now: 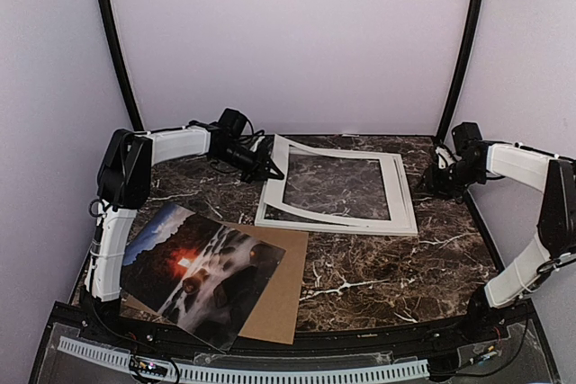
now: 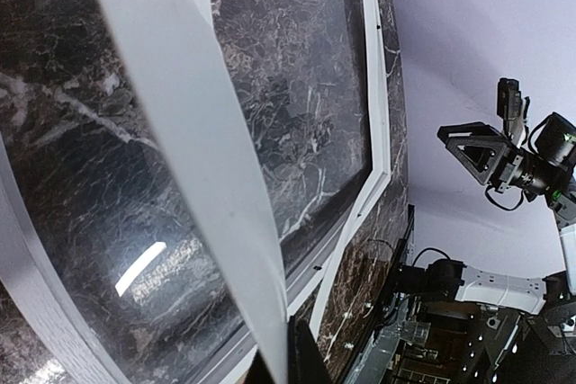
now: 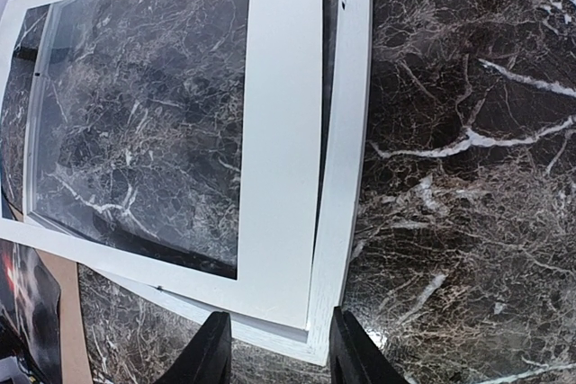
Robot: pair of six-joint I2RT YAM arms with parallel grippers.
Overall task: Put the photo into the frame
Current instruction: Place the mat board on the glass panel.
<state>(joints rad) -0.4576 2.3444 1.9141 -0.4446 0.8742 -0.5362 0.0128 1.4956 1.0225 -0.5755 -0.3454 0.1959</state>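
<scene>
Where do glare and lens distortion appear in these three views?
Left wrist view: a bright glare streak lies on the see-through centre of the frame, and the white mat, very near the lens, looks bowed. Right wrist view: the straight frame rails look curved. Top view: soft, even light, no strong glare on the photo.

top camera looks down from behind; both wrist cameras face the frame (image 3: 349,132) closely from opposite ends.

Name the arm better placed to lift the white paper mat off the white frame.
Left: the left gripper has its jaws shut on the flat white wide-bordered paper mat atop the white rectangular picture frame; the right gripper stands jaws open beside the frame, holding nothing.
</scene>
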